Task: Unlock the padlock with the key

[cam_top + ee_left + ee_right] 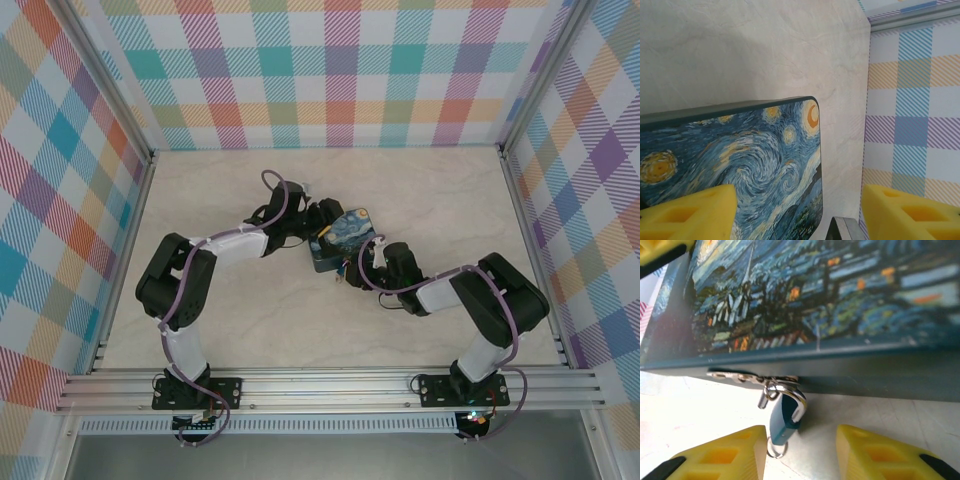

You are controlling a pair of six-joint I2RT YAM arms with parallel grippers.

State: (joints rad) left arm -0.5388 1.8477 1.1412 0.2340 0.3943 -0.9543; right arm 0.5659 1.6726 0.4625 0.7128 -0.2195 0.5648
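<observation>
The small blue padlock hangs by its metal shackle from the hasp on the side of the starry-print tin. It rests on the table. A small metal ring sits at its lower end; the key is hidden. My right gripper is open, with the padlock between its yellow fingers, close to the left one. My left gripper is open above the tin; one finger is over the lid and the other is past its edge. From above, both grippers flank the tin.
The tin stands mid-table on the pale marble-look surface. Checked walls close in the back and both sides. An aluminium rail runs along the near edge by the arm bases.
</observation>
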